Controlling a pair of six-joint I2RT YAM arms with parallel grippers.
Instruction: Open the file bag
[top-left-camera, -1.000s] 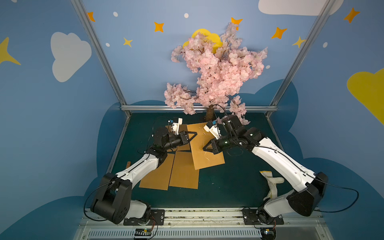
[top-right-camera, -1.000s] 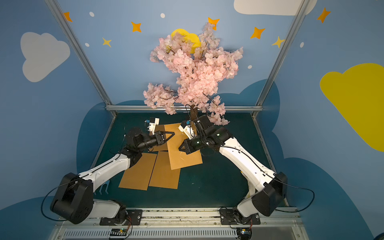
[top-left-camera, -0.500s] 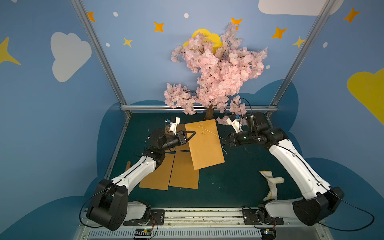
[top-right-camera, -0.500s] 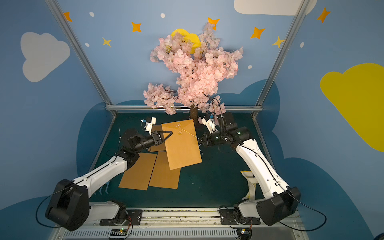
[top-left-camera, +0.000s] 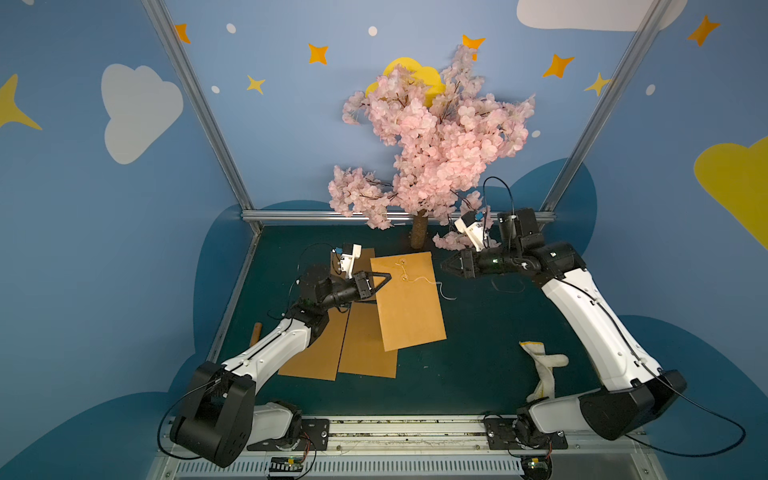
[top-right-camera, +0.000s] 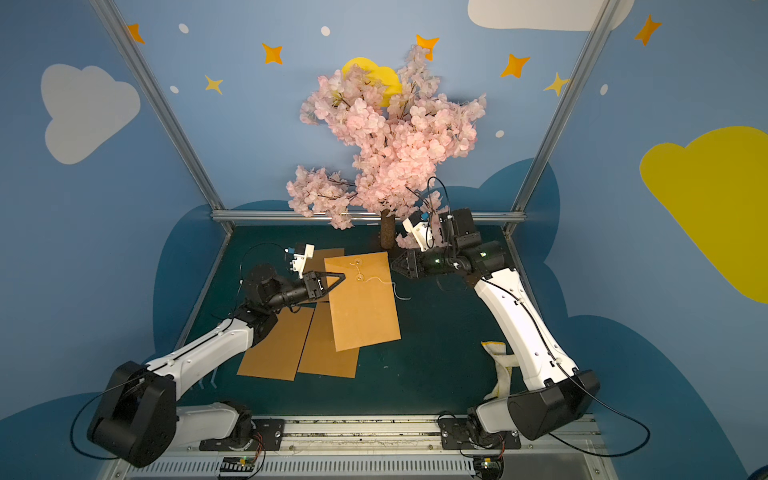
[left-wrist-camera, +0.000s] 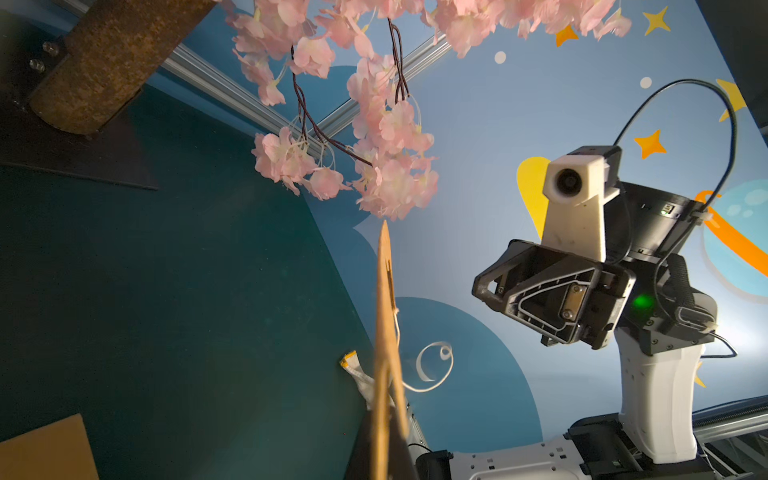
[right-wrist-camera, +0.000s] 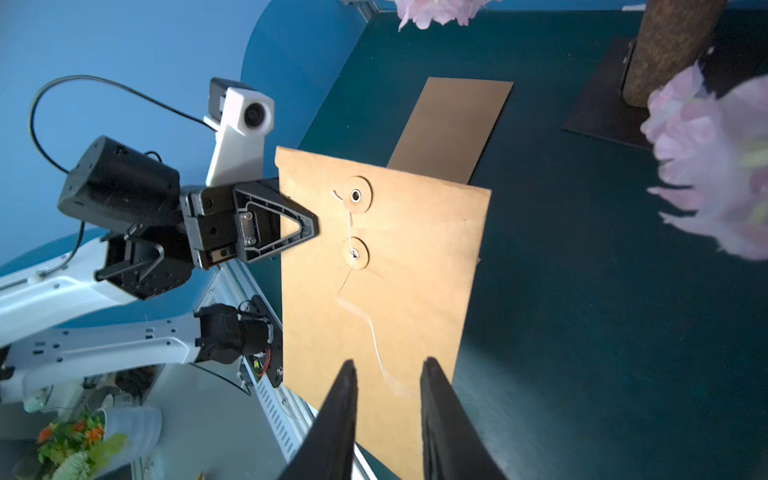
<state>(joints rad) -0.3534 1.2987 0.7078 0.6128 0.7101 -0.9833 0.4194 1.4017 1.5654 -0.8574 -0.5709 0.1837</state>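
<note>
left gripper (top-left-camera: 387, 277) is clamping the file bag (top-left-camera: 409, 309) at 9 o'clock; right gripper (top-left-camera: 445, 266), gaping, is clear of it.

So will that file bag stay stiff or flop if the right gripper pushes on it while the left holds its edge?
Probably fairly stiff: the file bag looks flat though the left gripper pinches only one edge. A push would likely pivot it about that pinch. Its loose string curls limply and would likely just flick aside.
</note>
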